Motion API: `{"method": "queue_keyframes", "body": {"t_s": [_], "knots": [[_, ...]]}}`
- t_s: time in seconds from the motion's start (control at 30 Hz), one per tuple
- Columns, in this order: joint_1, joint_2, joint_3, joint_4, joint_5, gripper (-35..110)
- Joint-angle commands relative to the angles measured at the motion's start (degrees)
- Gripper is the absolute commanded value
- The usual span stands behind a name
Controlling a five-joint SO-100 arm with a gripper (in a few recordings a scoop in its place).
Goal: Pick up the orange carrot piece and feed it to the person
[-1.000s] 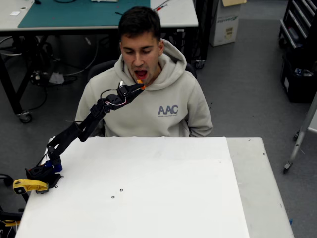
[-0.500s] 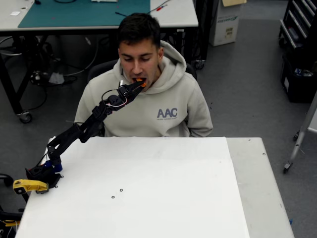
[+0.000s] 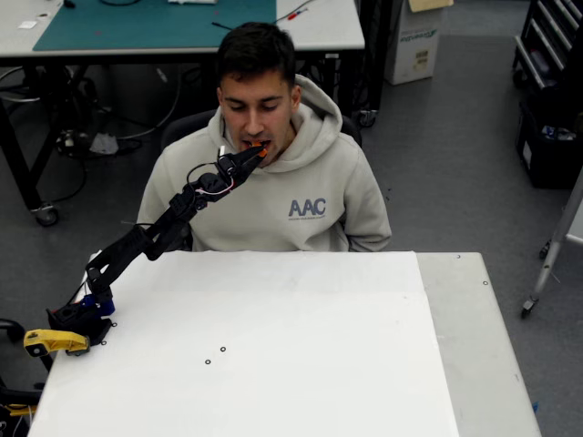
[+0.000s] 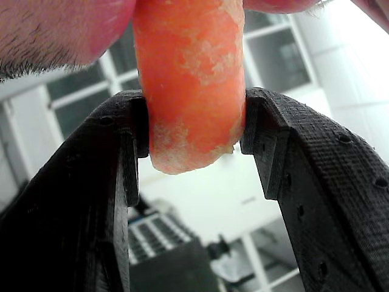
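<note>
Wrist view, orange carrot piece [image 4: 189,79], pale-flecked, blunt-ended

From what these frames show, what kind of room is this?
Probably a lab or workshop: a wheeled workbench with a green cutting mat, dark equipment racks on bare grey floor, and a white tabletop.

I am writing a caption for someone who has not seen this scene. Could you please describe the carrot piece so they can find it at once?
Start at the person in the beige hoodie seated behind the white table. The black robot arm reaches up from the table's left corner to the mouth. The carrot piece is the short orange stub pinched in the hand at the lips, the one bright orange thing there.
</note>
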Motion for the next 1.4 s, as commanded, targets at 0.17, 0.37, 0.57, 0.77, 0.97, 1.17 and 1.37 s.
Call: {"method": "queue_keyframes", "body": {"t_s": [0.17,0.37,0.57,0.77,0.97,1.17,1.37], "knots": [[-0.8,3.0,-1.8,-0.5,-0.3,3],[-0.4,3.0,-1.8,0.0,0.4,22],[2.3,3.0,-1.6,0.0,0.4,29],[6.2,3.0,-1.1,0.0,0.4,23],[7.2,3.0,-1.0,0.0,0.4,11],[6.9,3.0,-1.0,-0.1,0.2,-5],[7.0,3.1,-1.3,0.0,0.4,-1]]}}
